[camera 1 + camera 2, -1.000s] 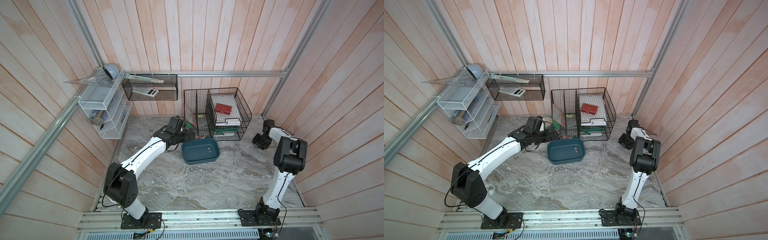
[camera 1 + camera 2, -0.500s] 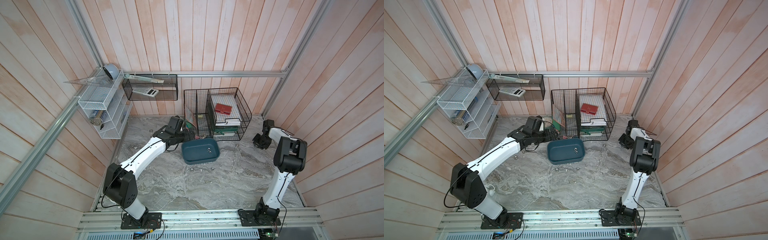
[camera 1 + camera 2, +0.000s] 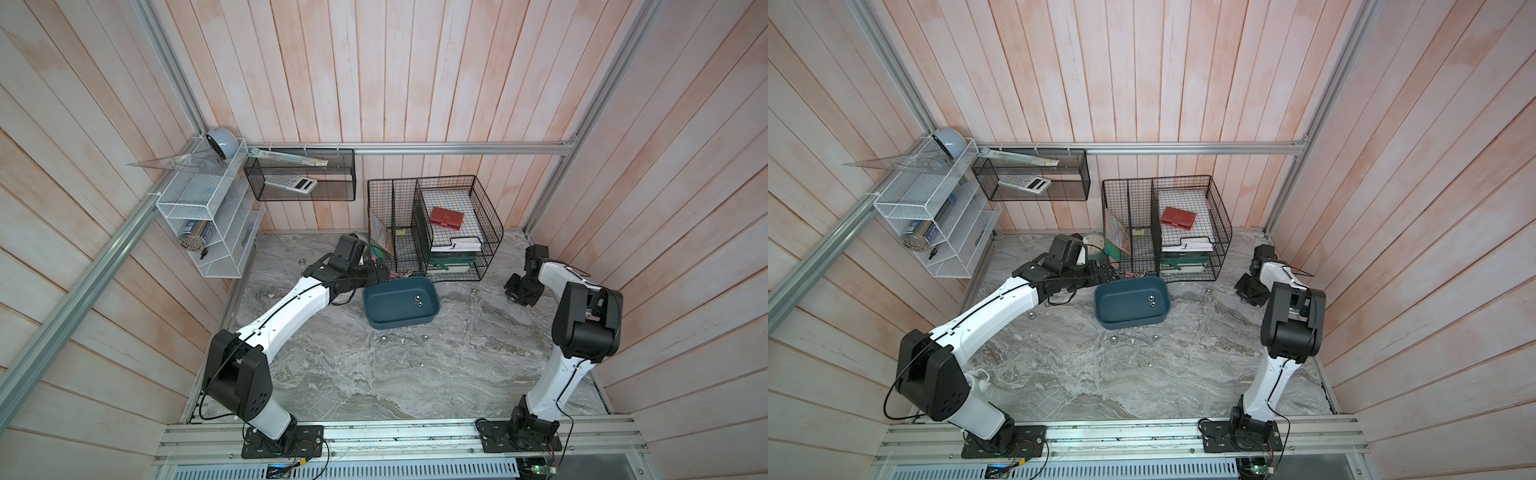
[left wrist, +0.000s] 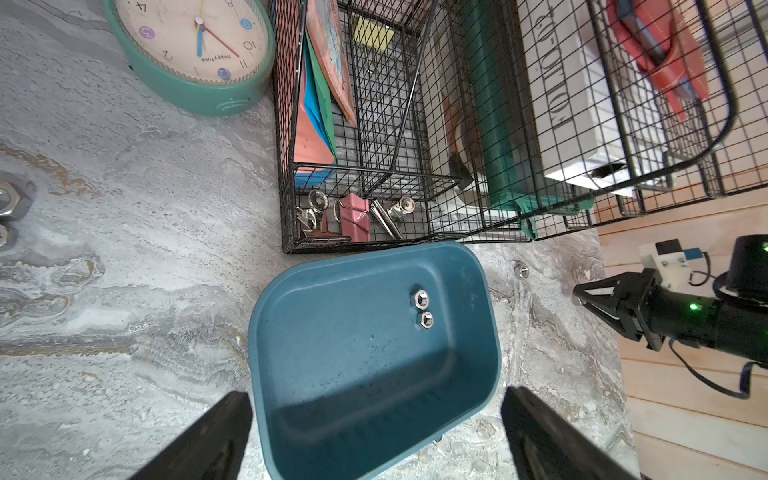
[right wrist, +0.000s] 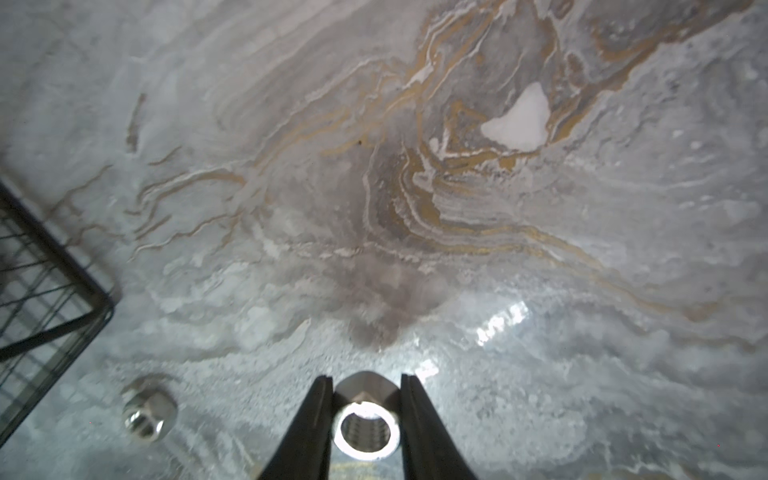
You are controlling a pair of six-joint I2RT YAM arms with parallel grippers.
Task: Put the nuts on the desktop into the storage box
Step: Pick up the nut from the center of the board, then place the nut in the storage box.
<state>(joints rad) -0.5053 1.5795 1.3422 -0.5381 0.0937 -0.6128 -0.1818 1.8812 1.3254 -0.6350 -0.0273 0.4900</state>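
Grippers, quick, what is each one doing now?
Left gripper: open, holding nothing.
Right gripper: closed on a nut.

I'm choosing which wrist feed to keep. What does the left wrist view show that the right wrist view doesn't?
Left wrist only: the storage box with two nuts inside, the green clock and binder clips. Right wrist only: a close look at the nut clamped in the right tool. Both: the marble desktop, the black wire organiser, and the right tool itself.
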